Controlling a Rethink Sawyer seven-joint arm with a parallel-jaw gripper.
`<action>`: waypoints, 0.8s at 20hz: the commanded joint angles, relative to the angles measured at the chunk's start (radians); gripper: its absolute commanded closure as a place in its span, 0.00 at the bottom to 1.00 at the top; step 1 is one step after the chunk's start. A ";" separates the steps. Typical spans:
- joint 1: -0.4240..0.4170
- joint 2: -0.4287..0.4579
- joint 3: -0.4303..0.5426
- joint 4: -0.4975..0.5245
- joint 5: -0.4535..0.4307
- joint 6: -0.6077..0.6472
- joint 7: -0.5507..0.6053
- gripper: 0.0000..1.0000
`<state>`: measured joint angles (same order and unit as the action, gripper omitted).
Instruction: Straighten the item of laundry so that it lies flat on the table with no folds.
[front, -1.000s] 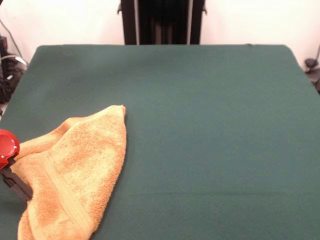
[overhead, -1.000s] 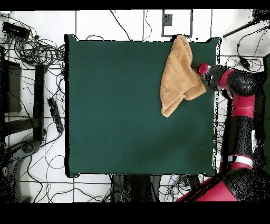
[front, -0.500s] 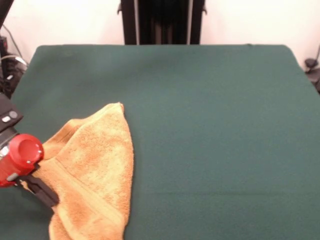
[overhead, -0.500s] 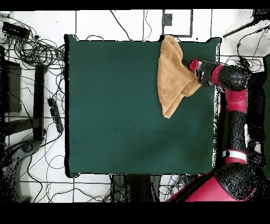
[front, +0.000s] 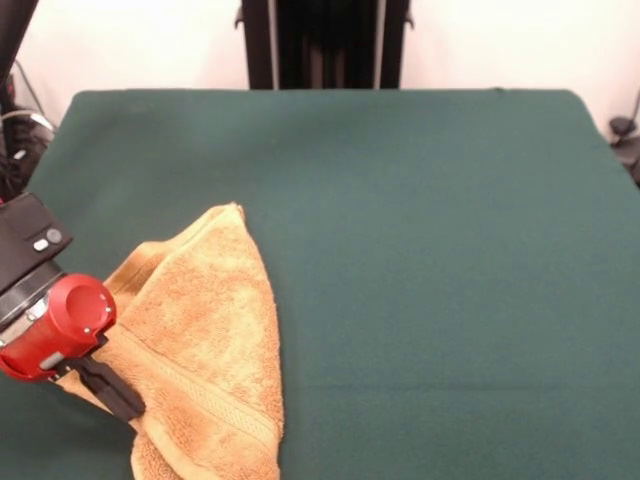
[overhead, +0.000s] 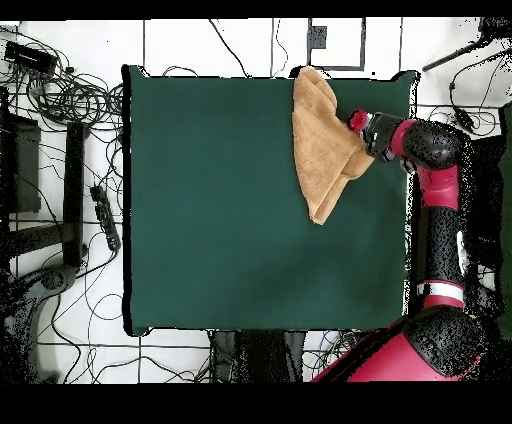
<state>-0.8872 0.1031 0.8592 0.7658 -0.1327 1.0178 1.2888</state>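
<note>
Towel not yet flat; straightening is unfinished.

I find the towel (front: 205, 345) bunched into a tapering, doubled-over heap at one side of the tabletop (front: 420, 250), one end reaching the tabletop's edge in the overhead view, its woven band creased across the layers. My tool (front: 120, 395) sits at the towel's side edge; I cannot tell whether it grips the cloth. In my judgement, unfolding and spreading both remain.

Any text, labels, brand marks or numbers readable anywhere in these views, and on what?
None can be read.
Towel: woven band only, no tag or lettering shows.
Gripper: its black housing has small light marks, too small to read.
Table: plain green cloth, no markings.
</note>
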 joint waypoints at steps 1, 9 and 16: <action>0.024 -0.040 -0.058 0.200 0.069 -0.017 0.212 1.00; 0.013 -0.079 -0.072 0.270 0.119 -0.025 0.244 1.00; -0.010 -0.092 -0.052 0.366 0.167 -0.110 0.255 1.00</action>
<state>-0.9266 0.0117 0.8390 0.9325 -0.0338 0.9918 1.2925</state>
